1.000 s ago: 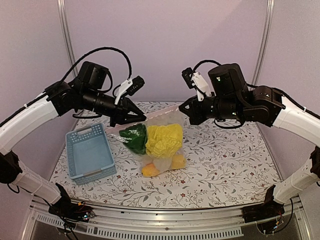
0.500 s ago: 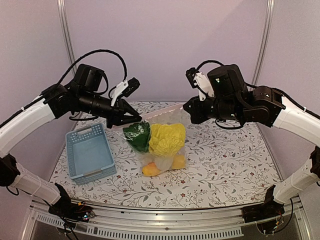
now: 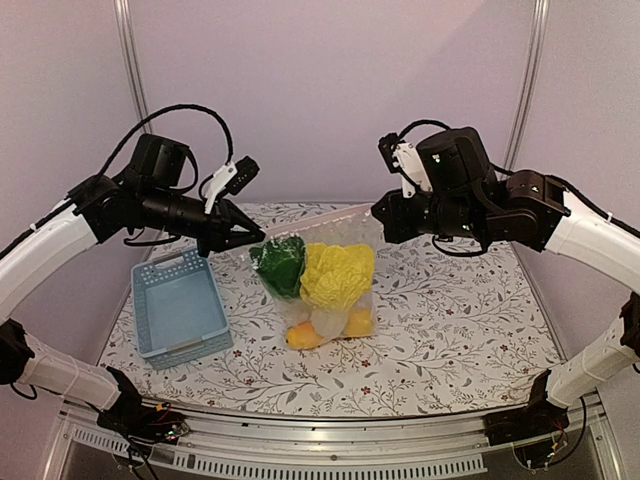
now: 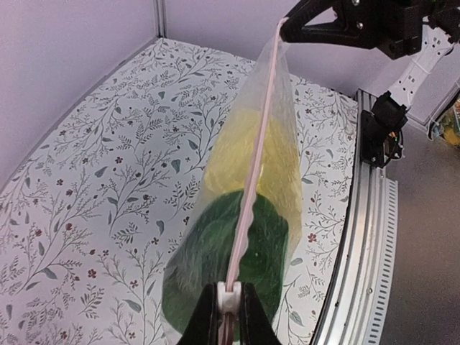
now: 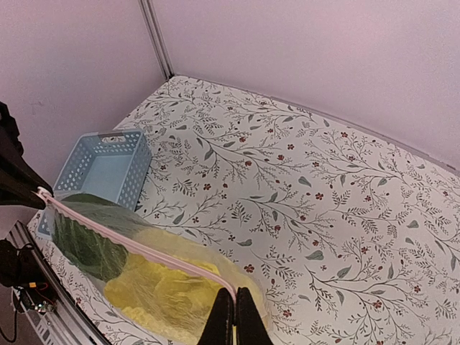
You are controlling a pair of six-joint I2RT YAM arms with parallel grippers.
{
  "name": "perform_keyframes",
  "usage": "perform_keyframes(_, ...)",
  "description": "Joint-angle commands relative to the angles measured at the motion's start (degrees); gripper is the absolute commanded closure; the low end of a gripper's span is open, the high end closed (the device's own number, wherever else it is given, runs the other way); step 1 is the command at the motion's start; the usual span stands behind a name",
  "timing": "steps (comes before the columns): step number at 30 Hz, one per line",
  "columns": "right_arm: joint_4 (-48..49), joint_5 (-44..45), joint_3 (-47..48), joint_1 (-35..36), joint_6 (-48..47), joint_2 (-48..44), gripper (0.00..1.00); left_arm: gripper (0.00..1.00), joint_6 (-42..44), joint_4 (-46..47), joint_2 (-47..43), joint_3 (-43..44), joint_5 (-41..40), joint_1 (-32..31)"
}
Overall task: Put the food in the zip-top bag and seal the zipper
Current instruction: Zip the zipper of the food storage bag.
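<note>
The zip-top bag point(image 3: 345, 255) hangs between my two grippers, its bottom on the table. Inside are the dark-green bok choy point(image 3: 280, 265), the pale-yellow napa cabbage point(image 3: 338, 275), the orange fruit point(image 3: 303, 337) and the yellow fruit point(image 3: 359, 322). My left gripper point(image 3: 252, 236) is shut on the white slider of the pink zipper point(image 4: 251, 187) at the bag's left end point(image 4: 230, 305). My right gripper point(image 3: 379, 214) is shut on the bag's other top corner point(image 5: 235, 298). The zipper point(image 5: 129, 241) runs taut between them.
The light-blue slotted basket point(image 3: 180, 305) stands empty on the table's left, also in the right wrist view point(image 5: 108, 169). The metal rail point(image 3: 320, 440) runs along the near edge. The floral tablecloth point(image 3: 460, 320) lies bare to the right.
My left gripper has slid left along the zipper, away from the right gripper. The bag's top is stretched wider and the bag has shifted slightly right. The right gripper moved slightly right.
</note>
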Motion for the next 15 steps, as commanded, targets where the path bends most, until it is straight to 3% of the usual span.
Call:
perform_keyframes(1, -1.80, 6.97, 0.17, -2.75, 1.56, -2.61, 1.00, 1.00, -0.55, -5.00, -2.67, -1.46, -3.17, 2.63)
perform_keyframes(15, -1.63, 6.67, -0.54, -3.11, 2.07, -3.58, 1.00, 1.00, 0.18, -6.76, -4.98, -2.39, -5.94, 4.34)
